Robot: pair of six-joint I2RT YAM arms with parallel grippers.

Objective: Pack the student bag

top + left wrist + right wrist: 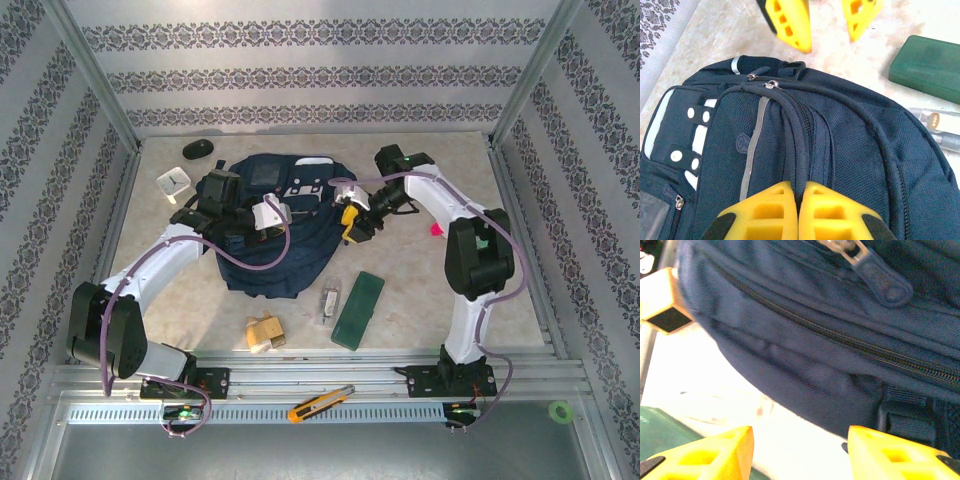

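Left gripper (799,192) clamps a dark strap (794,145) of the student bag (850,150) mid-bench (420,320); right gripper (800,442), jaws apart, hangs beside the bag.

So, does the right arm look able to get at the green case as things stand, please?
Probably yes: the right gripper is open and empty, and the green case lies uncovered on the table beside the student bag.
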